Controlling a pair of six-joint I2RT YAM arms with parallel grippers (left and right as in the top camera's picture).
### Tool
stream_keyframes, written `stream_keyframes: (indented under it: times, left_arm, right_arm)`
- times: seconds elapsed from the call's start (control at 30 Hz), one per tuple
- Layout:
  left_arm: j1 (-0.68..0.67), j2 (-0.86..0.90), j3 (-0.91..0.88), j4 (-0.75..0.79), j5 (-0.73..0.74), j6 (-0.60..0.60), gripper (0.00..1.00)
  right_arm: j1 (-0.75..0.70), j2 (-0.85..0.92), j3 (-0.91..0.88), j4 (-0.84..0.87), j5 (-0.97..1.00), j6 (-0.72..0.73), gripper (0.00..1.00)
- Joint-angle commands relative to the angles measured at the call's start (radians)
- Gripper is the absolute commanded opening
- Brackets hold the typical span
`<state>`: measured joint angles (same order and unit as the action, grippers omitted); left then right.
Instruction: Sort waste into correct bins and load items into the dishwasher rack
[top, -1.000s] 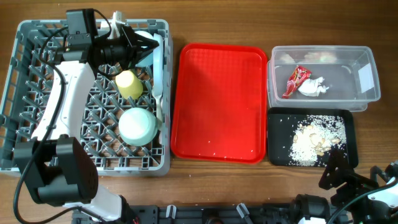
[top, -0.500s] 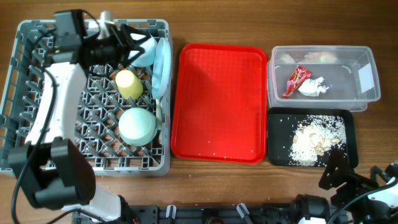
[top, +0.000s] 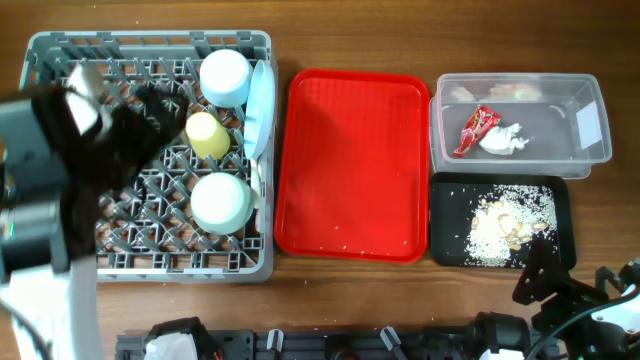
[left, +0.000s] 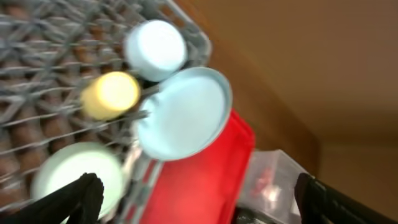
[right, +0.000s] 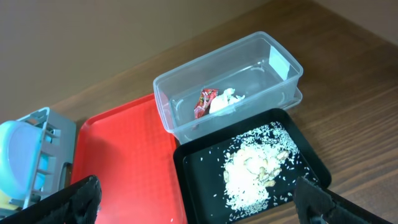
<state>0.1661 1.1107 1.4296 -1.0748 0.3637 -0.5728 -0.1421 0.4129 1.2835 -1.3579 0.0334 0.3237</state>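
The grey dishwasher rack (top: 140, 266) holds two pale bowls (top: 224, 76) (top: 221, 202), a yellow-green cup (top: 208, 135) and a light blue plate (top: 260, 95) standing on edge. My left gripper (left: 199, 205) is open and empty, raised above the rack; overhead it is a dark blur (top: 135, 125). The clear tub (top: 520, 160) contains the red wrapper (top: 476, 130) and white tissue (top: 503, 139). Rice scraps (top: 505, 220) lie in the black tray (top: 450, 250). My right gripper (right: 196, 208) hangs open and empty near the black tray's (right: 186, 162) front edge.
A red tray (top: 350, 165) with a few crumbs lies between the rack and the two bins. The left arm (top: 50, 200) looms large and blurred over the rack's left half. Bare wooden table surrounds everything.
The left gripper opened and let go of the light blue plate at the rack's right side, then pulled up and away to the left. The right arm has not moved.
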Motion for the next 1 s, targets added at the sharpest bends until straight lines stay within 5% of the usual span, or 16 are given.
stream_keyframes:
  times: [0.0, 0.2, 0.97]
  left_arm:
    - [0.009, -0.1, -0.003, -0.06, -0.13, 0.019, 1.0]
    - [0.009, -0.166, -0.003, -0.185, -0.13, 0.019, 1.0]
    - [0.009, -0.167, -0.003, -0.187, -0.13, 0.019, 1.0]
  right_arm:
    - [-0.002, -0.006, -0.001, 0.002, -0.006, -0.006, 1.0]
    - [-0.002, -0.006, -0.001, 0.002, -0.006, -0.006, 1.0]
    - [-0.002, -0.006, -0.012, 0.099, 0.048, -0.011, 1.0]
